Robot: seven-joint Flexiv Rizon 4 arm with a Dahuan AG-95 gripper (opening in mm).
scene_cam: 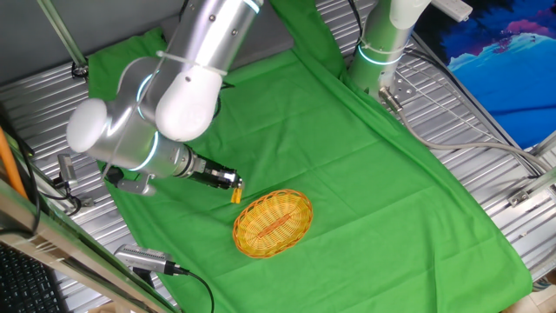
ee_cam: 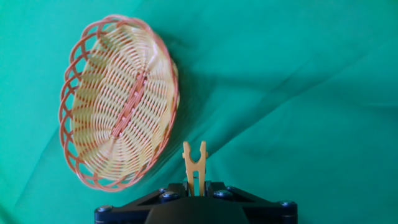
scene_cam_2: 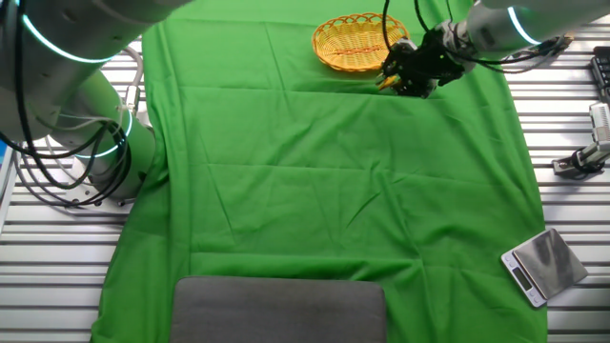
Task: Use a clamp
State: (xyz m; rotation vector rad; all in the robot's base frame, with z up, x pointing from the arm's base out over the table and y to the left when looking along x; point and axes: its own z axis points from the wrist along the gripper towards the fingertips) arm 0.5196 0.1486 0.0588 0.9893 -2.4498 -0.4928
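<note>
One arm reaches low over your green cloth (scene_cam: 347, 156), its fingers (scene_cam: 233, 183) closed on the clamp (ee_cam: 194, 167), prongs pointing outward, just beside the wicker basket (scene_cam: 273, 224).

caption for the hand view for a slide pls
Gripper holding a small yellow clamp, prongs pointing forward, beside an oval wicker basket on green cloth.

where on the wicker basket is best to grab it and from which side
Probably the rim: the basket is a shallow oval lying flat on the green cloth, so its raised open-weave edge is the only part thin enough to pinch. Come from above on the long side nearest the gripper, one finger inside and one outside. The gripper already holds the clamp, which must go first.
</note>
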